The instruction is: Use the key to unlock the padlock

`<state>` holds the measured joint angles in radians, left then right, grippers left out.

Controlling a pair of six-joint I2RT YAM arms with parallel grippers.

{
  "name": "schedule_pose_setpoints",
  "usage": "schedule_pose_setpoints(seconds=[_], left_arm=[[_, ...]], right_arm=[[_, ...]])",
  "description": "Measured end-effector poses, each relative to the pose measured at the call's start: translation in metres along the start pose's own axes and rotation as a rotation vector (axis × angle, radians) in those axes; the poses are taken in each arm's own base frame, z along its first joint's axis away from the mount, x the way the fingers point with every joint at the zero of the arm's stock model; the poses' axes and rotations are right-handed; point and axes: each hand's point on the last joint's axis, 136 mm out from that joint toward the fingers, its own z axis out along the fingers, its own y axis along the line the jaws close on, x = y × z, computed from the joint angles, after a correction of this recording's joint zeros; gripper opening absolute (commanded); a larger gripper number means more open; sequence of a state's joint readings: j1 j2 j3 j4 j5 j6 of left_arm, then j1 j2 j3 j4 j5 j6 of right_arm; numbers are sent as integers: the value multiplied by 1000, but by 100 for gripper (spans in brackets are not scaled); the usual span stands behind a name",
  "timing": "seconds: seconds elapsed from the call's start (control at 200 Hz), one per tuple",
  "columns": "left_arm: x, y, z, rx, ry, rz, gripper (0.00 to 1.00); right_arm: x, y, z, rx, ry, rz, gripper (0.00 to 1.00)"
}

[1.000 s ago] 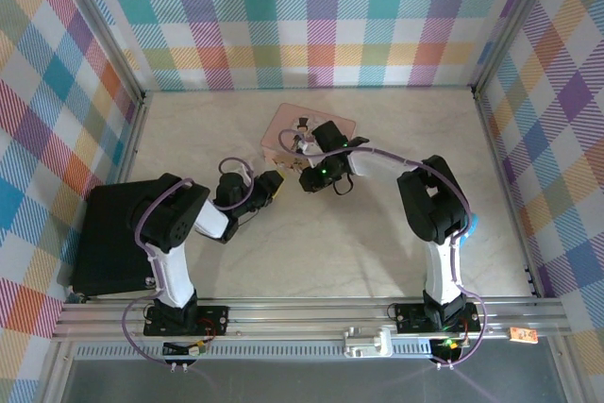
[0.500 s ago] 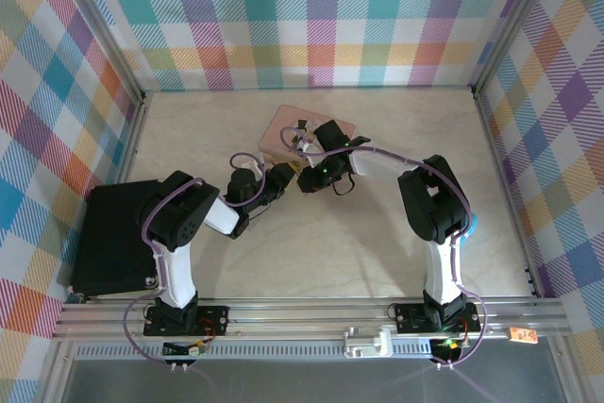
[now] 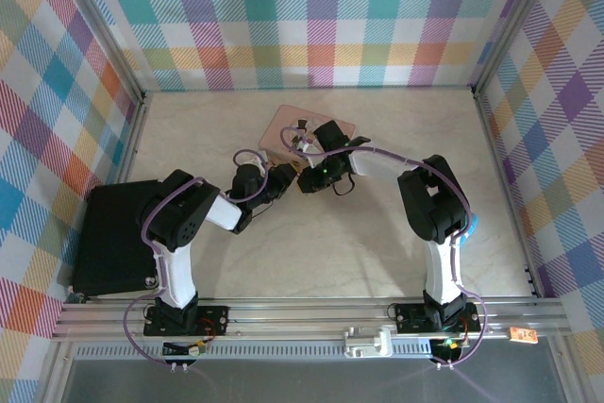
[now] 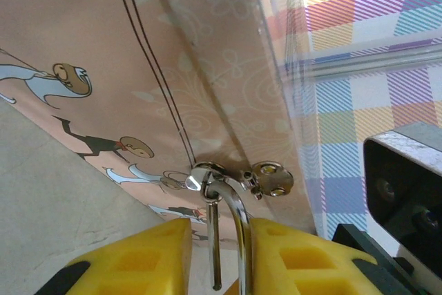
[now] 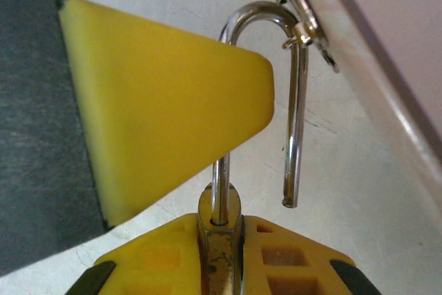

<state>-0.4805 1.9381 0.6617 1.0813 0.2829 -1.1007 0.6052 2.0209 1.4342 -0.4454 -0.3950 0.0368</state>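
Right gripper (image 5: 238, 177) clamps the padlock (image 5: 219, 260) body.
Left gripper (image 4: 219, 253) narrow, its fingers (image 4: 138, 257) flanking the open shackle (image 4: 239, 219) hooked on the pink tin (image 4: 103, 32).

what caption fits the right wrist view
Right end effector grips the brass padlock, its shackle sprung open, hooked through the hasp on the pink tin

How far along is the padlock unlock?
Done, it seems: the padlock shackle's free leg hangs out of the body, so it looks unlocked. In hand: the right gripper clamps the padlock body; the left gripper straddles the shackle by the pink tin. Left: the shackle is hooked through the tin's hasp, so unhooking it, if wanted.
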Motion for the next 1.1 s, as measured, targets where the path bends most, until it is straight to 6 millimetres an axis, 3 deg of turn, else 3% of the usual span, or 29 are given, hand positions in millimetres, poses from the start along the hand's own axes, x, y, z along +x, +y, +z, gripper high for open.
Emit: schedule_pose_setpoints(seconds=[0.11, 0.31, 0.38, 0.49, 0.575, 0.715, 0.885, 1.005, 1.04, 1.1], left_arm=[[-2, -2, 4, -11, -2, 13, 21], [-2, -6, 6, -2, 2, 21, 0], [-1, -6, 6, -5, 3, 21, 0], [-1, -5, 6, -10, 2, 23, 0], [-1, -2, 6, -22, 0, 28, 0], [-3, 1, 5, -31, -14, 32, 0], [-7, 4, 2, -50, -48, 36, 0], [-10, 4, 1, -66, -83, 39, 0], [-9, 4, 0, -74, -90, 41, 0], [-9, 4, 0, -84, -104, 43, 0]], right_arm=[[0, 0, 0, 0, 0, -1, 0], [2, -2, 2, 4, 4, 2, 2], [3, -2, 2, 5, 5, 3, 11], [2, -3, 2, 9, 3, 20, 41], [0, -1, -2, 11, -11, 36, 51], [2, 6, -25, 45, -61, 115, 59], [-7, 9, -77, 142, -200, 224, 62], [-21, -11, -101, 276, -301, 288, 67], [-23, -20, -105, 324, -320, 308, 74], [-25, -36, -108, 395, -343, 350, 79]])
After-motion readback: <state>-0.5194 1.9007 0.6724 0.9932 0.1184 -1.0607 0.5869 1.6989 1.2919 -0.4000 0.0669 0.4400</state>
